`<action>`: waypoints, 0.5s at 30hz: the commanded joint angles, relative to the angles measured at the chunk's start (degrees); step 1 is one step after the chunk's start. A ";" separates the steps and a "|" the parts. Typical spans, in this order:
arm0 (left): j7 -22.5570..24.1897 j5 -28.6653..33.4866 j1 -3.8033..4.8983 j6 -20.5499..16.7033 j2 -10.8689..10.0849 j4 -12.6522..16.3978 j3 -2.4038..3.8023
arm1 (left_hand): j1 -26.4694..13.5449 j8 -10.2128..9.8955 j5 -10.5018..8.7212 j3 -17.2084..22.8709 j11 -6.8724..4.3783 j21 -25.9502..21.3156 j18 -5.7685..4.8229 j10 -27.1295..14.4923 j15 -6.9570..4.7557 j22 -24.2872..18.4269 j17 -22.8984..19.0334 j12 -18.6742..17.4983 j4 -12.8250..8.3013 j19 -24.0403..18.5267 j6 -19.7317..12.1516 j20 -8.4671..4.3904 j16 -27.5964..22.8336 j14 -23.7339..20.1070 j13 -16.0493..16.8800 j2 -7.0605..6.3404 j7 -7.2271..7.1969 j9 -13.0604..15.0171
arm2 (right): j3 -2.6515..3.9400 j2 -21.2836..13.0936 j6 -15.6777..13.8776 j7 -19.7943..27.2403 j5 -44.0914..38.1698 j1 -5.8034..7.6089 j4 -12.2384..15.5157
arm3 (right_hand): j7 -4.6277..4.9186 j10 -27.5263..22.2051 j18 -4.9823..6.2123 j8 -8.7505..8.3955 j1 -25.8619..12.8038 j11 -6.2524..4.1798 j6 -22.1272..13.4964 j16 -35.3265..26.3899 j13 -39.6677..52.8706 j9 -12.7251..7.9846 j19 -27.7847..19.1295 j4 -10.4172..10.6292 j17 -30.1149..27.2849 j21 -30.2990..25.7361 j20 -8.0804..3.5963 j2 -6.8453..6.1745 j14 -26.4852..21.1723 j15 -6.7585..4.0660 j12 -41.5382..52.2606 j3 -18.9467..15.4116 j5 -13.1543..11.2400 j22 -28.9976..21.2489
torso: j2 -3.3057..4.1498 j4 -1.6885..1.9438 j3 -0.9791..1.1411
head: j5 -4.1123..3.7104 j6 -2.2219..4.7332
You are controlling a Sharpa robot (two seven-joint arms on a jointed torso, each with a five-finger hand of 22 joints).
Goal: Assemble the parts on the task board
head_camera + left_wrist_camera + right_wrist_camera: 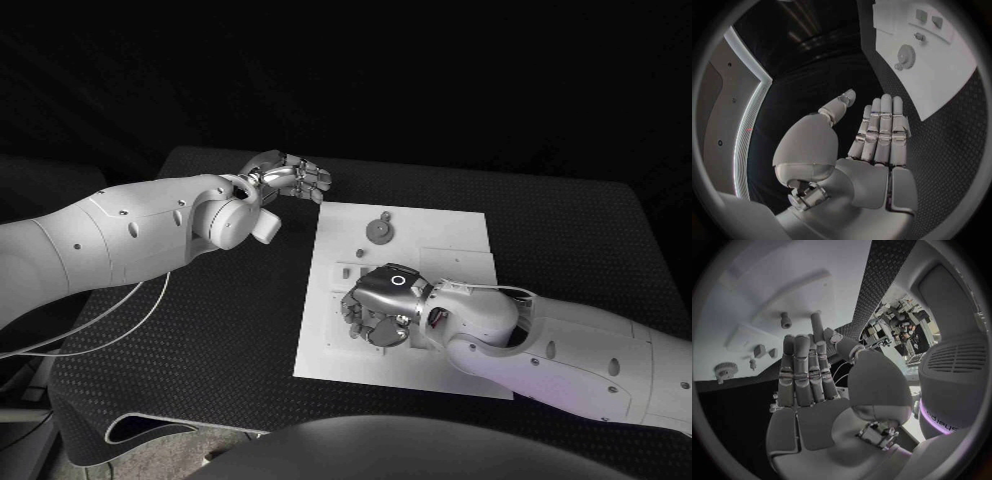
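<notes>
White task board [454,225] lies in the middle of the black desk [577,230]. A grey gear-shaped part [381,232] sits on its far portion, also seen from the left wrist [906,52] and the right wrist [725,370]. A small peg-like part [786,320] stands on the board ahead of the right hand's fingers, and a couple of small blocks [759,350] sit in the board near the gear.

Left hand [289,177] hovers over the bare desk just off the board's far-left corner, apart from the board. Its fingers [879,130] are straight and side by side, thumb out to the side, holding nothing.

Right hand [387,305] is over the near-middle of the board, palm down toward the plate. From the right wrist its fingers [804,370] are extended and close together, a small grey cylindrical peg between the thumb and index fingertips; whether fingertips touch the board can't be told. Small raised fittings [351,272] on the board lie just beside this hand on its far-left side.
</notes>
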 commanded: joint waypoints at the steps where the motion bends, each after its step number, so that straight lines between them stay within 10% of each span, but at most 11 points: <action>1: 0.36 0.34 0.07 0.80 0.08 0.09 0.06 | -0.14 0.35 0.25 -0.10 0.08 0.29 0.45 -0.51 0.20 -0.07 0.11 0.31 0.13 -0.02 -0.32 0.12 -0.37 0.29 -0.10 -0.05 -0.09 -0.06 | -0.17 -0.04 1.64 0.26 -0.39 -0.17 -0.06 | 0.11 1.50 0.47 0.17 2.03 -1.19 0.26 0.33 3.13 0.10 0.47 0.00 0.08 0.29 -0.06 1.80 1.01 -1.32 1.09 0.21 0.28 1.29 | 0.01 -0.01 -0.03 | -0.01 0.00; 15: 0.35 0.34 0.07 0.77 0.03 0.09 0.05 | -0.11 0.37 0.25 -0.09 0.08 0.29 0.45 -0.52 0.20 -0.10 0.22 0.33 0.11 -0.02 -0.33 0.12 -0.45 0.30 -0.10 -0.04 -0.09 -0.07 | -0.17 -0.04 1.17 0.55 -0.15 -0.17 0.53 | 0.10 1.51 0.47 0.17 2.03 -1.20 0.27 0.37 3.20 0.16 0.48 -0.01 0.09 0.31 -0.07 1.80 1.01 -1.33 1.08 0.22 0.28 1.29 | 0.00 0.02 -0.03 | 0.04 0.00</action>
